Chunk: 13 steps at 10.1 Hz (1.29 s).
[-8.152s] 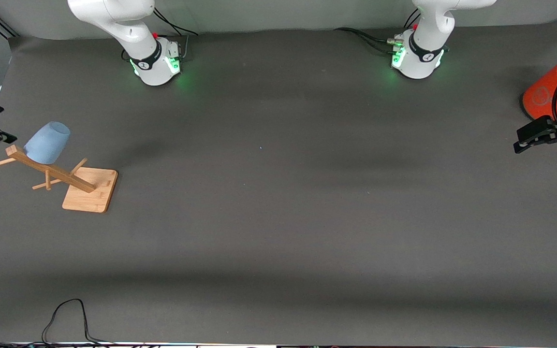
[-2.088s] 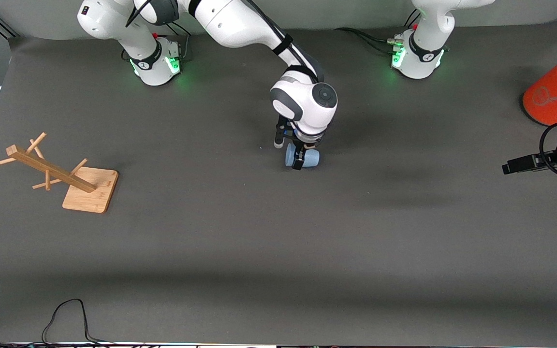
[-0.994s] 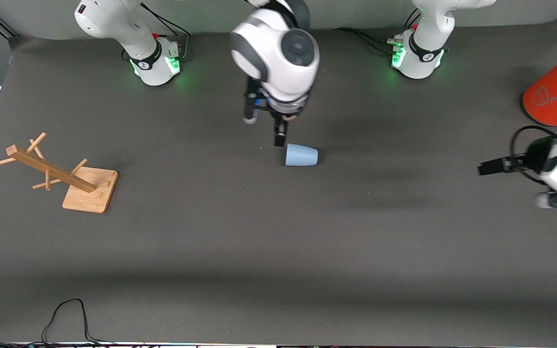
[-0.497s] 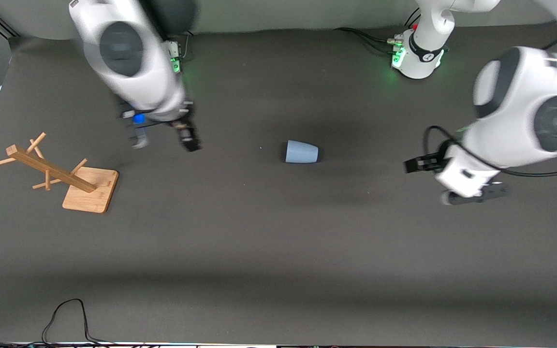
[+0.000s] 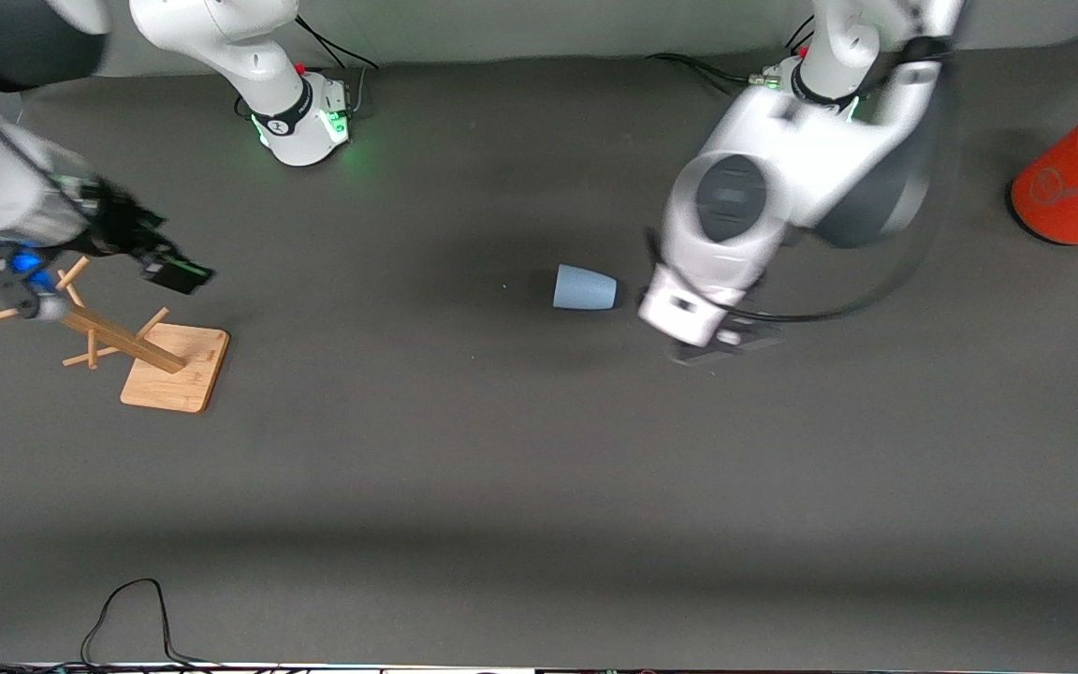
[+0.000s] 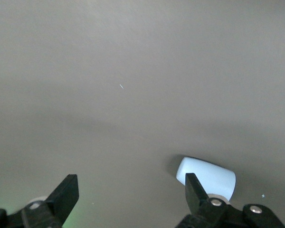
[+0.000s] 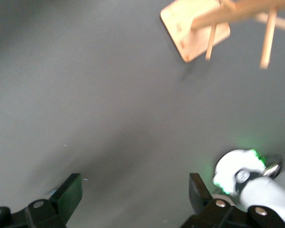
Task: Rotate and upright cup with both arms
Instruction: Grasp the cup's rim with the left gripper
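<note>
The pale-blue cup (image 5: 585, 287) lies on its side in the middle of the table, its wider end toward the right arm's end. My left gripper (image 5: 726, 348) is open and empty, high over the mat just beside the cup toward the left arm's end. In the left wrist view the cup (image 6: 209, 173) shows partly hidden by one finger of my left gripper (image 6: 129, 183). My right gripper (image 5: 160, 262) is open and empty over the wooden rack (image 5: 94, 323). In the right wrist view my right gripper (image 7: 135, 183) shows with bare mat between its fingers.
The wooden rack with pegs stands on a square base (image 5: 174, 365) at the right arm's end; it also shows in the right wrist view (image 7: 218, 21). A large orange cylinder (image 5: 1077, 183) stands at the left arm's end. A black cable (image 5: 127, 608) lies at the near edge.
My right gripper let go of the cup and swung away to over the rack. My left arm swung in from the orange cylinder to beside the cup. The cup stays on its side.
</note>
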Motion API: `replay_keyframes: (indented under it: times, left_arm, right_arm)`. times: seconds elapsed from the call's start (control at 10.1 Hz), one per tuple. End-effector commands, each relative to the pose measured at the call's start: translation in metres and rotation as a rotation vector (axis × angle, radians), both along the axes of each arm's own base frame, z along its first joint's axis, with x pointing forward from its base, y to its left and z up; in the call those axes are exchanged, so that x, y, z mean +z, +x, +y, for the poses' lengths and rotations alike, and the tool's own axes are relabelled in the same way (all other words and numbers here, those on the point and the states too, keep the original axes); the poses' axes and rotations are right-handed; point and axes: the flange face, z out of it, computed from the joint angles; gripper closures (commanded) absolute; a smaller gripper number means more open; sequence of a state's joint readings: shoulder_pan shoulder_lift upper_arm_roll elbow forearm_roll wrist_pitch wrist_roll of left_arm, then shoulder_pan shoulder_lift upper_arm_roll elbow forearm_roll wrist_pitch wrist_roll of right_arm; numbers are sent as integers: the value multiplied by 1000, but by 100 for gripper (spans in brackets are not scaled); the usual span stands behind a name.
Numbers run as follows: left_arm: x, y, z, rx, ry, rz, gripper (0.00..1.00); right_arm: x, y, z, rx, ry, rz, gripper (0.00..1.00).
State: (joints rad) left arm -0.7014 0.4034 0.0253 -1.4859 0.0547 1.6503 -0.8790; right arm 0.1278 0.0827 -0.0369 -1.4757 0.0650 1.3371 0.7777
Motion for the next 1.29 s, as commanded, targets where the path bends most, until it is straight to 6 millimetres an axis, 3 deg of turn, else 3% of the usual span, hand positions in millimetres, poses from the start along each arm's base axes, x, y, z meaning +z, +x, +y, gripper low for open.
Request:
replay_keyframes:
  times: [0.0, 0.2, 0.4, 0.6, 0.89, 1.19]
  left_arm:
    - [-48, -51, -70, -73, 96, -16, 0]
    - [-94, -101, -119, -144, 166, -12, 0]
    - [-138, -128, -153, -156, 226, -32, 0]
    - [-163, -164, -179, -177, 260, -54, 1]
    - [-177, -160, -185, -161, 262, -144, 1]
    - [-218, -160, -180, -169, 319, -146, 5]
  right_arm:
    - [4, -3, -38, 199, 51, -45, 0]
    - [5, 4, -56, 398, 36, -97, 0]
    - [-2, 11, -72, 539, 41, -144, 0]
    - [-7, 13, -71, 565, 35, -155, 0]
    - [-8, 18, -72, 642, 17, -185, 0]
    - [-11, 15, -71, 670, 20, -193, 0]
